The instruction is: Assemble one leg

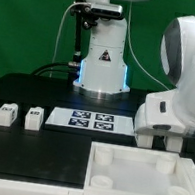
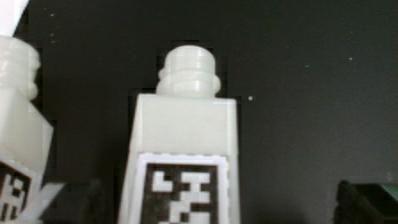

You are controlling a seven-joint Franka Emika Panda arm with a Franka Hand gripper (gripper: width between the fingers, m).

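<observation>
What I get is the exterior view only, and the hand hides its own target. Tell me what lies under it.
Observer: In the wrist view a leg shows between the open fingers, touching neither.
Operator: Give me its facing.
Observer: Its marker faces the camera, and its ridged tip is at the end far from the hand.
Operator: Report anything close by.
Observer: A second leg lies beside it, with a gap between them.
</observation>
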